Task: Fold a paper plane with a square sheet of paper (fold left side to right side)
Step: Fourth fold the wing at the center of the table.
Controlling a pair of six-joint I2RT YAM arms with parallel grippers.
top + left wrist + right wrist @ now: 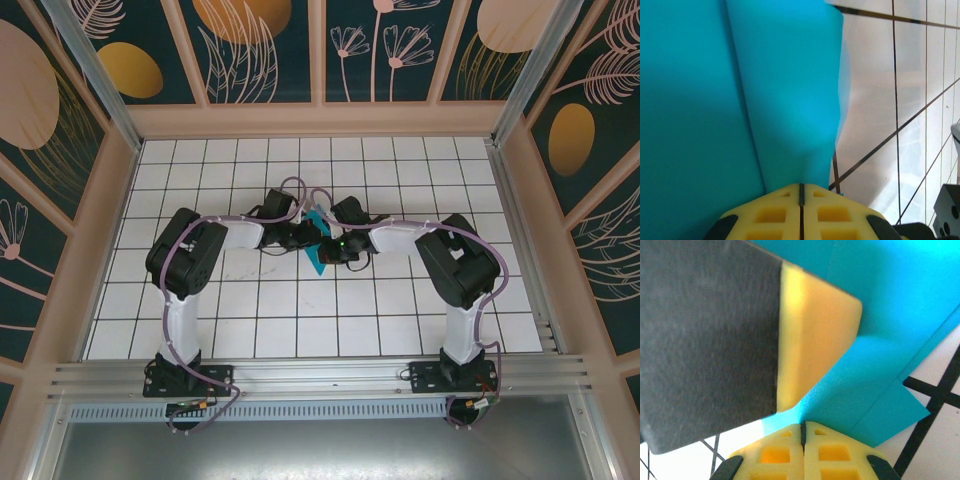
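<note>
The cyan sheet of paper (316,261) lies folded under the two grippers on the middle of the tiled floor. In the left wrist view the paper (765,90) covers the left and centre, with a lengthwise crease, and runs down into the seam of my left gripper (801,186), which is shut on it. My right gripper (802,424) is shut on a lower edge of the paper (890,330), whose layered corner points right. The left gripper's yellow finger (810,330) sits close above it. From above, the left gripper (306,238) and right gripper (330,246) nearly touch.
White floor tiles with dark joints (300,320) spread around the arms. Patterned walls (60,200) close in the left, right and back. An aluminium rail (320,378) runs along the near edge. A dark part of the right arm (947,205) shows at the lower right.
</note>
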